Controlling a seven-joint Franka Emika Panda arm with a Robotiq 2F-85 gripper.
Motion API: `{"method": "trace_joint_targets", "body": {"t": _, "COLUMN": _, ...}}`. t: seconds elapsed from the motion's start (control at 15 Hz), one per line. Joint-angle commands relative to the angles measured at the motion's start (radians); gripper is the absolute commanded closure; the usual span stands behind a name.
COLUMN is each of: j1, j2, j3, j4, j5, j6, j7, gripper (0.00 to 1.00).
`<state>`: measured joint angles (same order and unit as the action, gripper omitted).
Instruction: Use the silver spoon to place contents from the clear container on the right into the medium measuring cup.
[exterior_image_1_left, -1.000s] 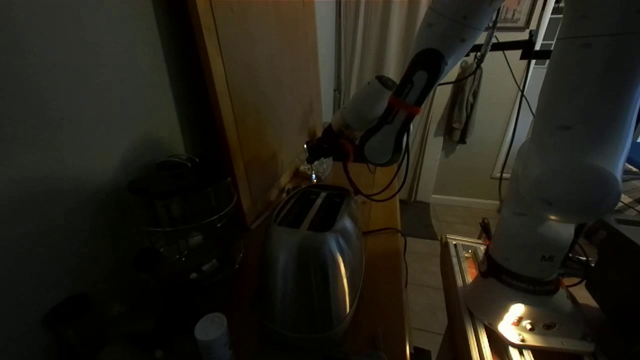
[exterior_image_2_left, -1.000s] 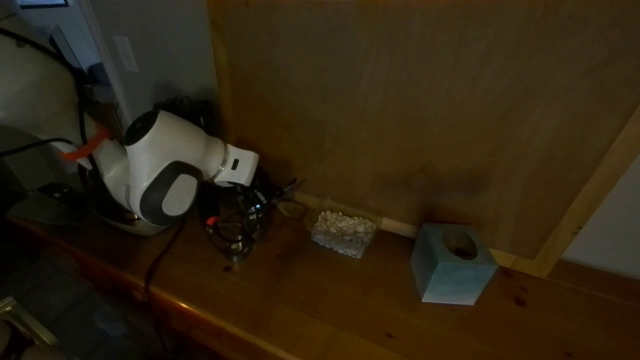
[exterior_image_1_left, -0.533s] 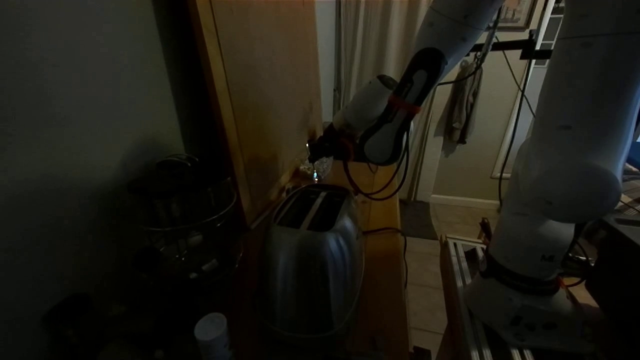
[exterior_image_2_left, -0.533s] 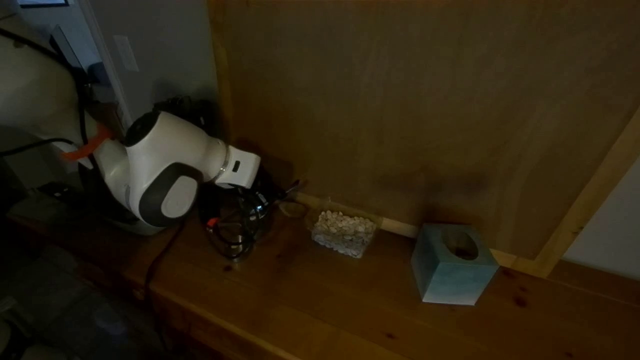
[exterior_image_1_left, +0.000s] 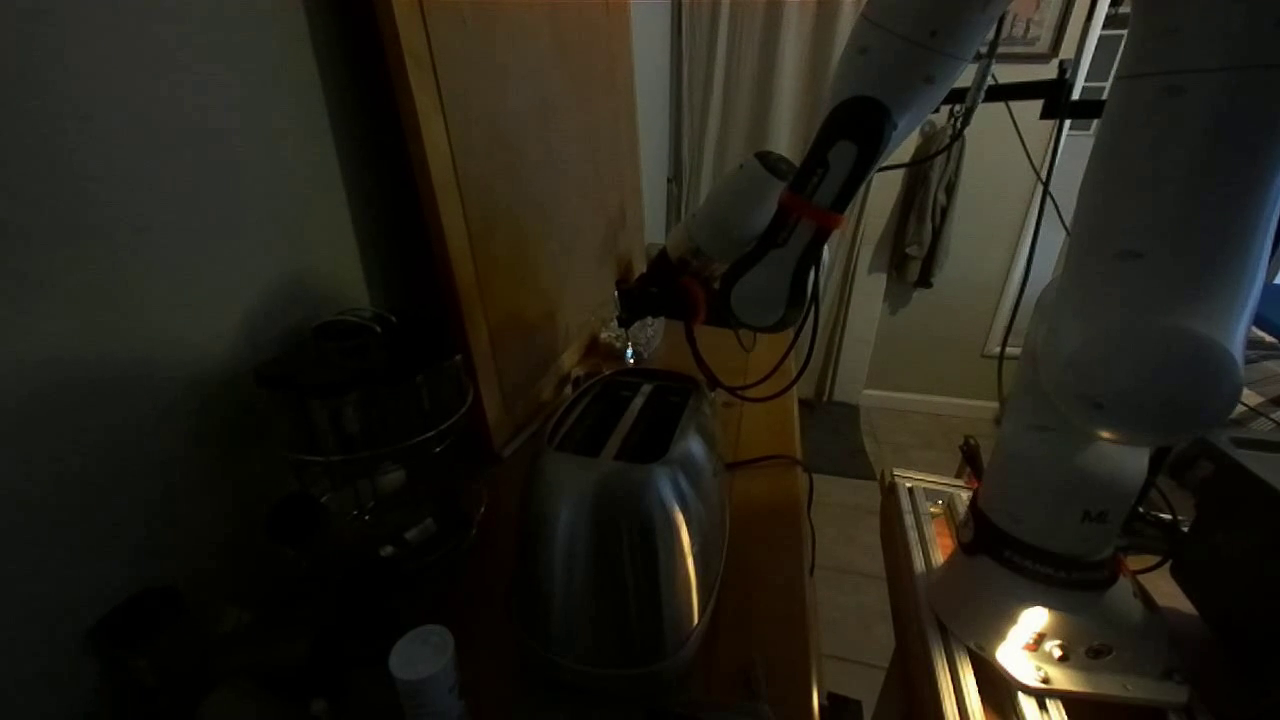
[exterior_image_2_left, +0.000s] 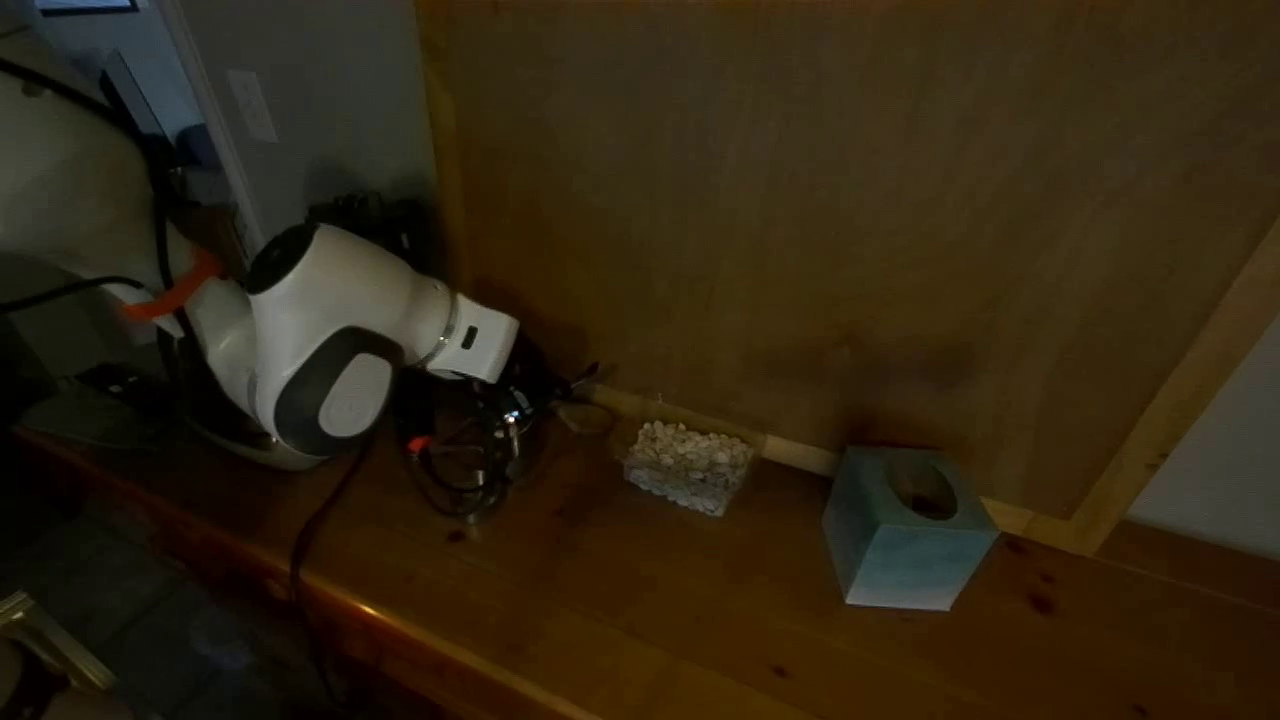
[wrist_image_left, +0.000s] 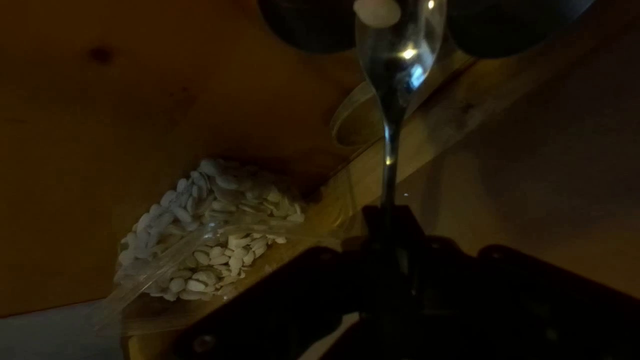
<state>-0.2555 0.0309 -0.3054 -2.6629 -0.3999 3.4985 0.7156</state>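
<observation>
Silver spoon (wrist_image_left: 393, 107), just one, hangs over the wooden counter (exterior_image_2_left: 570, 600), its handle pinched in the clenched fingers (wrist_image_left: 412, 227) of the gripper (wrist_image_left: 390, 212). One pale piece (wrist_image_left: 377, 12) shows in its bowl; the tip is out of sight. Beyond wait two dark rounded shapes (wrist_image_left: 315, 25), perhaps measuring cups; which is medium I can't tell. Over the last second the arm (exterior_image_2_left: 345, 285) has barely shifted, so I judge the load is being lined up, not yet tipped. Farther out: one round clear vessel (wrist_image_left: 344, 106), one clear container (wrist_image_left: 155, 272) of pale pieces (exterior_image_2_left: 690, 465) too many to count, one tissue box (exterior_image_2_left: 905, 555), one toaster (exterior_image_1_left: 625, 540).
</observation>
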Motion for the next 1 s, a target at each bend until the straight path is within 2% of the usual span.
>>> {"method": "trace_joint_targets", "body": {"t": 0.0, "j1": 0.006, "j2": -0.017, "j3": -0.015, "j4": 0.002, "j5": 0.116, "j6": -0.010, "j7": -0.070, "gripper": 0.98}}
{"method": "trace_joint_targets", "body": {"t": 0.07, "j1": -0.003, "j2": -0.028, "j3": 0.000, "j4": -0.021, "j5": 0.017, "j6": 0.005, "j7": 0.013, "gripper": 0.98}}
{"method": "trace_joint_targets", "body": {"t": 0.13, "j1": 0.004, "j2": -0.022, "j3": -0.012, "j4": -0.008, "j5": 0.101, "j6": -0.005, "j7": -0.051, "gripper": 0.98}}
{"method": "trace_joint_targets", "body": {"t": 0.27, "j1": 0.002, "j2": -0.033, "j3": -0.003, "j4": -0.024, "j5": 0.050, "j6": 0.011, "j7": -0.020, "gripper": 0.98}}
{"method": "trace_joint_targets", "body": {"t": 0.33, "j1": 0.008, "j2": -0.023, "j3": -0.014, "j4": -0.011, "j5": 0.135, "j6": 0.008, "j7": -0.081, "gripper": 0.98}}
{"method": "trace_joint_targets", "body": {"t": 0.4, "j1": 0.003, "j2": -0.040, "j3": 0.000, "j4": -0.031, "j5": 0.038, "j6": 0.016, "j7": -0.009, "gripper": 0.98}}
{"method": "trace_joint_targets", "body": {"t": 0.47, "j1": -0.012, "j2": -0.010, "j3": 0.005, "j4": 0.003, "j5": 0.244, "j6": 0.010, "j7": -0.172, "gripper": 0.98}}
{"method": "trace_joint_targets", "body": {"t": 0.53, "j1": 0.007, "j2": -0.031, "j3": -0.001, "j4": -0.024, "j5": 0.120, "j6": 0.021, "j7": -0.072, "gripper": 0.98}}
{"method": "trace_joint_targets", "body": {"t": 0.6, "j1": 0.012, "j2": -0.014, "j3": -0.011, "j4": -0.009, "j5": 0.236, "j6": 0.015, "j7": -0.181, "gripper": 0.98}}
{"method": "trace_joint_targets", "body": {"t": 0.67, "j1": 0.008, "j2": -0.039, "j3": 0.001, "j4": -0.029, "j5": 0.160, "j6": 0.016, "j7": -0.104, "gripper": 0.98}}
{"method": "trace_joint_targets", "body": {"t": 0.8, "j1": 0.011, "j2": -0.038, "j3": 0.003, "j4": -0.030, "j5": 0.170, "j6": 0.012, "j7": -0.122, "gripper": 0.98}}
{"method": "trace_joint_targets", "body": {"t": 0.87, "j1": 0.010, "j2": -0.056, "j3": 0.015, "j4": -0.045, "j5": 0.078, "j6": 0.005, "j7": -0.059, "gripper": 0.98}}
{"method": "trace_joint_targets", "body": {"t": 0.93, "j1": 0.016, "j2": -0.041, "j3": 0.010, "j4": -0.033, "j5": 0.136, "j6": 0.006, "j7": -0.116, "gripper": 0.98}}
